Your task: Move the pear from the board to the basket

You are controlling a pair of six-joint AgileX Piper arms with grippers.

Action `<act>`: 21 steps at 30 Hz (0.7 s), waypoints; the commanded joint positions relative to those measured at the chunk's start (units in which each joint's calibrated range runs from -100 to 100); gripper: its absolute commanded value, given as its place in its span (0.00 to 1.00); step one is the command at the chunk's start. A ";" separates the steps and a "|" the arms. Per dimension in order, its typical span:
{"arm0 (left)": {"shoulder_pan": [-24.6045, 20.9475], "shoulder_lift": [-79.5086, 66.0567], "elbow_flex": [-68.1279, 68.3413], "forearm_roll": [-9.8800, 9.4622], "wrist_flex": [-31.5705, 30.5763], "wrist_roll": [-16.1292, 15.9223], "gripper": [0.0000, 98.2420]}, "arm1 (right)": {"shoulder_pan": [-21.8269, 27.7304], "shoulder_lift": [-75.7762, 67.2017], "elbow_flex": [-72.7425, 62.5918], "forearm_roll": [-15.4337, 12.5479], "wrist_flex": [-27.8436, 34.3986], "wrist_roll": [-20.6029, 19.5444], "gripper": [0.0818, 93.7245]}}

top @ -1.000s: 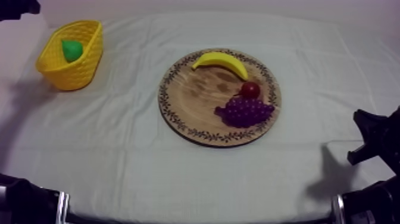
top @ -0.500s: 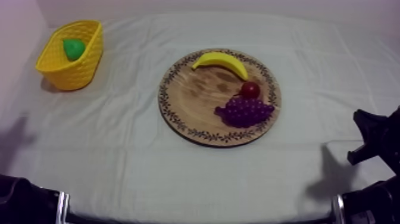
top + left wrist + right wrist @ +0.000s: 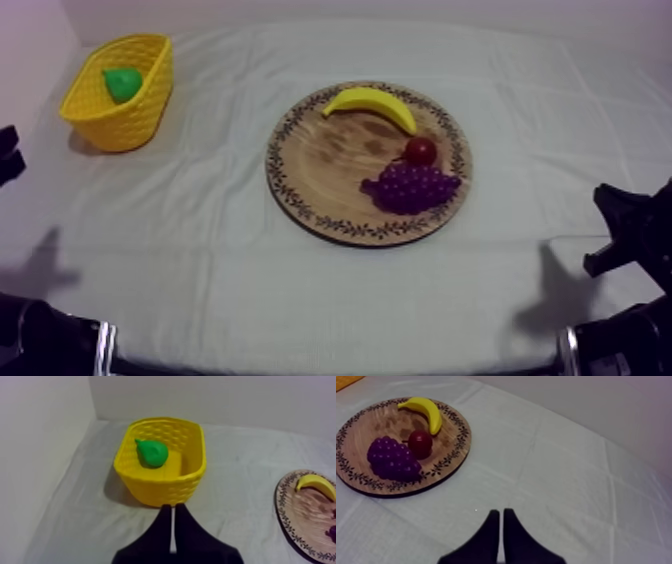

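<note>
Top view, change: the left arm (image 3: 6, 152) is pulling back. A second ago it was showing at the far corner beyond the yellow woven plastic basket (image 3: 125, 125). Now a dark part of it is sitting at the left edge of the cloth-covered desk (image 3: 200, 260), well apart from the basket.
Top view, meaning: the green toy pear (image 3: 122, 84) is lying inside the basket, unmoved over that second. I am judging the task done and the arm to be heading for rest.
Top view, board: the round wooden board with the patterned rim (image 3: 320, 170) is carrying the yellow banana (image 3: 372, 103), the small red fruit (image 3: 420, 151) and the purple bunch of grapes (image 3: 410, 186).
Left wrist view, gripper: the left gripper (image 3: 172, 507) is sitting clenched as a narrow wedge, grasping nothing, near the basket's front wall.
Left wrist view, pear axis: the pear is lying on its side, its long axis slanting across the basket floor. Its narrow stem end is pointing at the far wall, away from the board.
Right wrist view, gripper: the right gripper (image 3: 501, 511) is clenched and empty, hanging over bare cloth near the board.
</note>
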 commanded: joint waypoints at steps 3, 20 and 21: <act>-0.18 -3.06 7.04 -0.12 -5.29 0.65 0.00 | -0.03 -0.01 -0.01 0.00 0.00 0.02 0.00; 0.73 -10.74 25.32 1.43 -18.23 -2.94 0.00 | -0.03 -0.01 -0.01 0.00 0.00 0.05 0.00; 0.91 -11.13 25.37 1.73 -18.11 -3.57 0.00 | -0.03 -0.01 -0.01 0.00 0.00 0.05 0.00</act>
